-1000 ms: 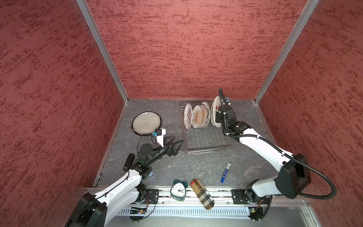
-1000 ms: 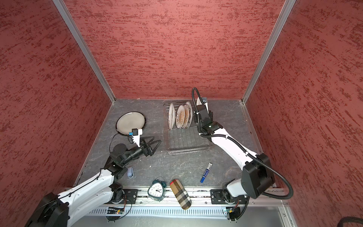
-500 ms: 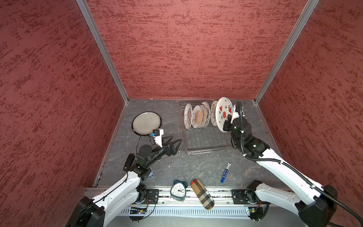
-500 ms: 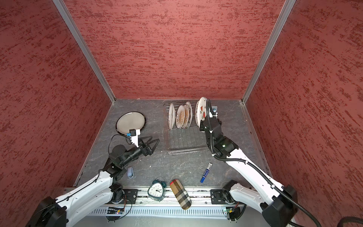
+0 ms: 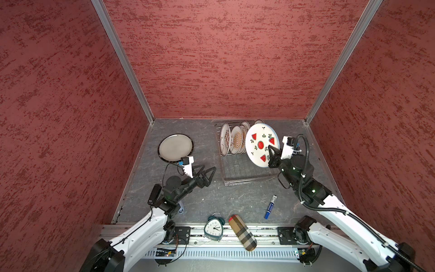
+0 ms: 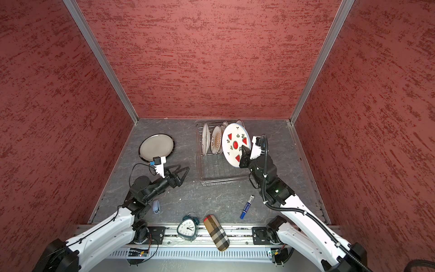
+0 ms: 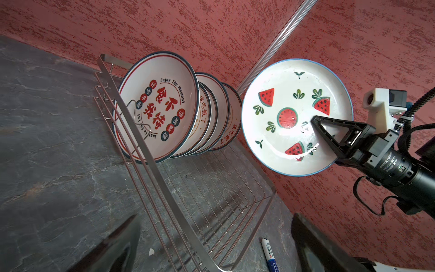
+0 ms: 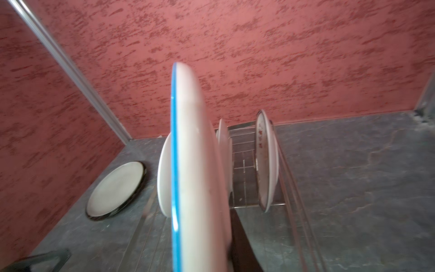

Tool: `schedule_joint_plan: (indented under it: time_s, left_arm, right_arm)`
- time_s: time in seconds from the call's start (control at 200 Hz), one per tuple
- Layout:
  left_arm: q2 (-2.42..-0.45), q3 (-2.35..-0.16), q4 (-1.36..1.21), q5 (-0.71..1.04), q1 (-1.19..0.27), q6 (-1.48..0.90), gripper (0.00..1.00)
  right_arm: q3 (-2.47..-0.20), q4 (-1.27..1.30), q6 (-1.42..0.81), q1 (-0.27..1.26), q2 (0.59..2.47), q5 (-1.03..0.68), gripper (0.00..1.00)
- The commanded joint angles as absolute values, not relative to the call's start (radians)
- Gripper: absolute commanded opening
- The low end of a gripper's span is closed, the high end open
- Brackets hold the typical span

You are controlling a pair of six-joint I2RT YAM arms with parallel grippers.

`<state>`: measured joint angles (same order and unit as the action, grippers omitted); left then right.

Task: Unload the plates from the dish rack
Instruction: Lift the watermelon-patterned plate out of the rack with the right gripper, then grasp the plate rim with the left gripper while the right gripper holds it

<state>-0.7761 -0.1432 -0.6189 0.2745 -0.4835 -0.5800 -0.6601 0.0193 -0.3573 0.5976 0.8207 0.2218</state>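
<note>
Over the last second the right pincer (image 5: pixel 270 149) has drawn back from the row of upright plates and carried the watermelon plate (image 5: pixel 259 141) up and out of the dish rack (image 5: pixel 247 181). The plate's printed face has turned toward the top cameras. The left pincer (image 5: pixel 208 170) has hardly shifted.

The right pincer is clenched on the watermelon plate's lower rim. In the left wrist view one finger (image 7: pixel 329 131) lies across the printed face, and the other is hidden behind the plate (image 7: pixel 282 99). The plate hangs in the air, tilted, clear of the wires, over the flat grid part of the rack (image 7: pixel 150 160) below the pincer's tips.

The left pincer stands wide open and empty, well above the table. The rack's near corner is just ahead of its tips.

One plate is fully unloaded: the grey plate (image 5: pixel 175 147) with a dark rim lies flat on the table, just beyond the left pincer on its far side. The watermelon plate looks like the second, lifted but not yet set down.

The red-lettered plate (image 5: pixel 226 139) and the orange-patterned plate (image 5: pixel 236 141) stand in the prongs beyond the right pincer's tips, with more plates behind them. They overlap too much for a sure count, at least four. By my reckoning the job is well under halfway.
</note>
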Motion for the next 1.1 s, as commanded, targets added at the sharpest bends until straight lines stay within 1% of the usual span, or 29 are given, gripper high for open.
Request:
schedule_joint_plan:
  time_s: [0.0,0.135,0.311,0.406,0.536,0.706,0.917,0.992,1.037,1.097]
  left_arm:
    - [-0.755,-0.118,-0.693,0.289,-0.486,-0.596,0.99]
    - [-0.751,-0.096,-0.766,0.332,-0.486,-0.633,0.99]
    - [-0.746,-0.077,-0.825,0.338,-0.483,-0.672,0.99]
    - [-0.749,-0.078,-0.858,0.365,-0.483,-0.685,0.99]
    - [-0.732,-0.113,-0.811,0.391,-0.483,-0.676,0.99]
    - [-0.753,-0.124,-0.866,0.428,-0.489,-0.711,1.0]
    - [-0.809,-0.151,-0.897,0.426,-0.504,-0.732,1.0]
    - [-0.83,-0.162,-0.905,0.428,-0.513,-0.739,0.93]
    - [-0.84,-0.171,-0.896,0.428,-0.519,-0.739,0.86]
    - [-0.85,-0.181,-0.878,0.425,-0.525,-0.741,0.75]
  right_arm:
    - [-0.649,0.288,-0.446,0.6,0.788,0.025,0.0]
    - [-0.599,0.41,-0.51,0.6,0.815,-0.104,0.0]
    - [-0.554,0.519,-0.567,0.6,0.836,-0.187,0.0]
    - [-0.504,0.636,-0.618,0.6,0.856,-0.228,0.0]
    - [-0.478,0.775,-0.688,0.6,0.919,-0.313,0.0]
    - [-0.449,0.979,-0.788,0.601,1.019,-0.421,0.0]
    - [-0.425,1.143,-0.86,0.603,1.131,-0.478,0.0]
    - [-0.427,1.175,-0.873,0.603,1.163,-0.498,0.0]
    - [-0.431,1.182,-0.873,0.603,1.174,-0.506,0.0]
    - [-0.433,1.177,-0.868,0.604,1.185,-0.505,0.0]
